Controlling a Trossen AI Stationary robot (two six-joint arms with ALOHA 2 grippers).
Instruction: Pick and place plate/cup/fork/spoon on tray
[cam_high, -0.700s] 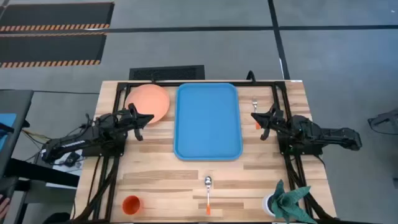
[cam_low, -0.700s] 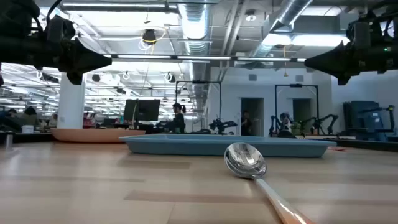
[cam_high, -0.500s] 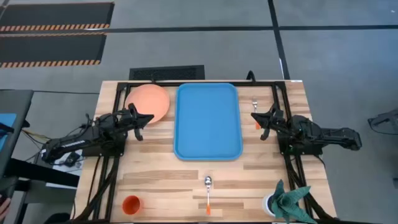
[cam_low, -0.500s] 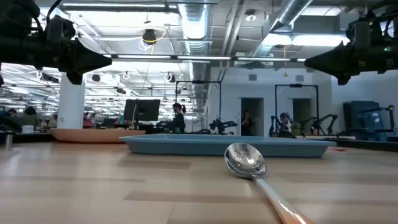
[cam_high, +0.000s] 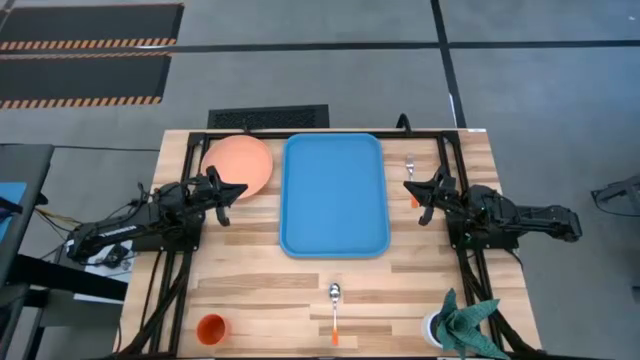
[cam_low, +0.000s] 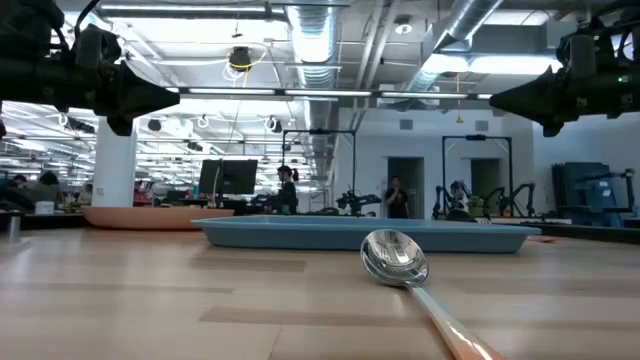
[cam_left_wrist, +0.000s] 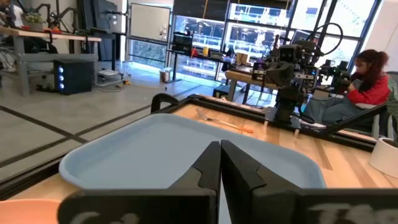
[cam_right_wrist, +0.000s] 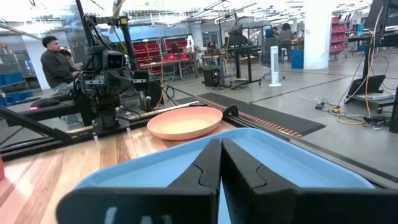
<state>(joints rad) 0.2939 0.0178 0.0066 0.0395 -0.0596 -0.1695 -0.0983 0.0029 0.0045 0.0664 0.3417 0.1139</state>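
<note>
Your left tool (cam_high: 240, 190) hangs above the table (cam_high: 250, 290) between the plate (cam_high: 238, 163) and the blue tray (cam_high: 334, 195), fingers pressed together and holding nothing. Your right tool (cam_high: 408, 187) hangs by the fork (cam_high: 410, 178) across the tray, closed and empty too. The spoon (cam_high: 334, 305) and cup (cam_high: 210, 327) sit near the front edge.

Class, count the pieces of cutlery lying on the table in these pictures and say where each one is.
2. The spoon lies near the table's front edge, below the tray; the fork lies right of the tray, by the right gripper.
</note>
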